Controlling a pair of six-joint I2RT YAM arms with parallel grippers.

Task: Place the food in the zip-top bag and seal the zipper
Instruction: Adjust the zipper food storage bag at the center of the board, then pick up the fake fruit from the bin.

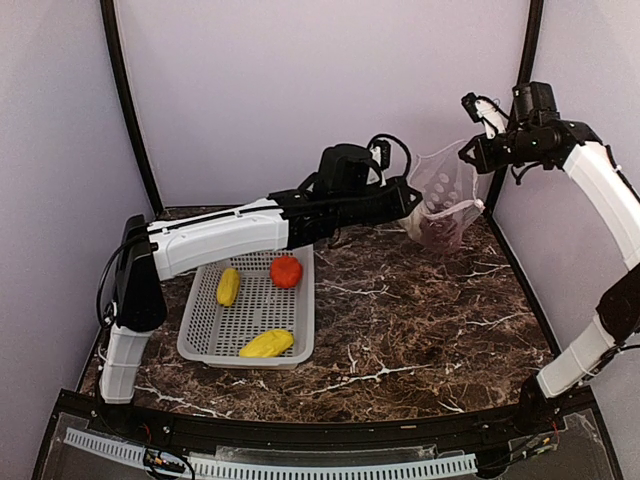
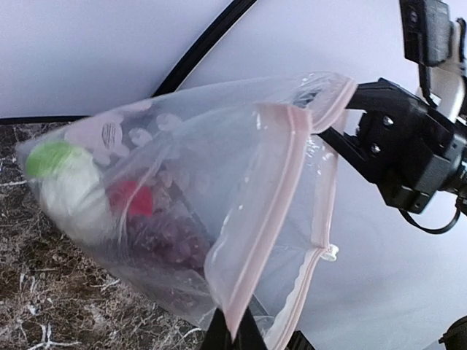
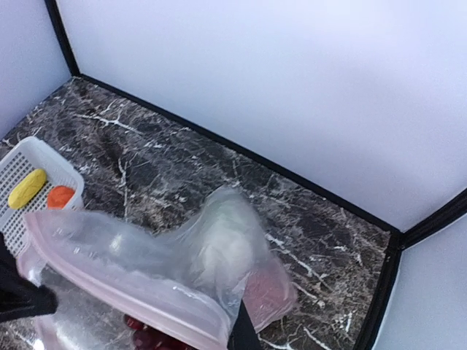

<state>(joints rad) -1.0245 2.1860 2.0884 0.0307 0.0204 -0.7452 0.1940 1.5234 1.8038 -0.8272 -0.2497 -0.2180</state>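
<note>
You've got both ends pinched: left gripper [image 1: 410,200] and right gripper [image 1: 470,152] are clenched on the zip-top bag [image 1: 440,205], far right. Hold the zipper [image 2: 273,211] uppermost and taut, don't tip. The clear, dotted bag sags with cauliflower [image 2: 69,193], red pepper [image 2: 131,198] and grapes [image 2: 164,240]. Yellow fruits [image 1: 229,286] and orange piece [image 1: 286,271] wait in the basket [image 1: 200,345].

The left arm [image 1: 220,238] wore smooth white shells over its long links, with black joints, a black forearm and a boxy black camera block [image 1: 345,165] from which a looped black cable [image 1: 400,142] sprang (the left gripper [image 2: 230,324] showed only as thin black fingers). The right arm [image 1: 602,185] had the same white shells and black joints. Its black wrist housing [image 2: 398,157] carried small round screws [image 2: 373,149] and a thin black lead [image 2: 436,230].
</note>
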